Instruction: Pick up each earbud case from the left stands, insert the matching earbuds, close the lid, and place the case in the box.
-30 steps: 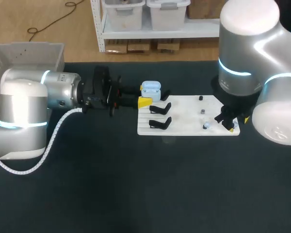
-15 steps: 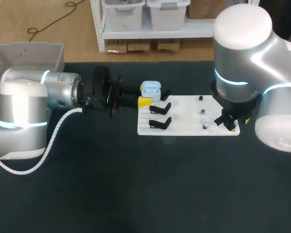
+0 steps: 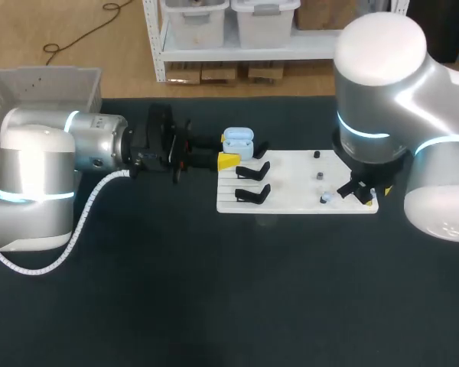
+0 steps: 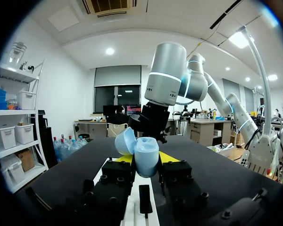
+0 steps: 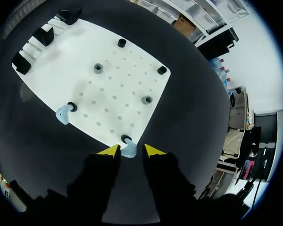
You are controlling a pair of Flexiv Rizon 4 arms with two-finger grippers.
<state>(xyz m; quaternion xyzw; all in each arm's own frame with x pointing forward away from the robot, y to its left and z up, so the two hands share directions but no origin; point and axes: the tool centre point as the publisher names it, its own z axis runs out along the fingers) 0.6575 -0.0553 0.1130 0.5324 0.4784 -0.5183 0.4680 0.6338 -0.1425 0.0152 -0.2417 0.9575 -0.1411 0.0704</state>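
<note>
Head view: the left gripper (image 3: 223, 159) pinches the open blue case (image 3: 237, 140). The right gripper (image 3: 357, 191) hangs over the white board's (image 3: 291, 172) corner.
Left wrist view: the case sits clamped between the jaws, lid up.
Right wrist view: the jaws are spread, with an earbud (image 5: 129, 150) between them.

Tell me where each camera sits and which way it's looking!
Head view: up high behind the robot, looking down at the table; left gripper and right gripper reach in from the sides.
Left wrist view: on the left wrist, looking forward at the open earbud case in its gripper, right arm beyond.
Right wrist view: on the right wrist, looking down at the white board; its yellow tips flank an earbud.
Shared: head and right wrist views both show the white board.
</note>
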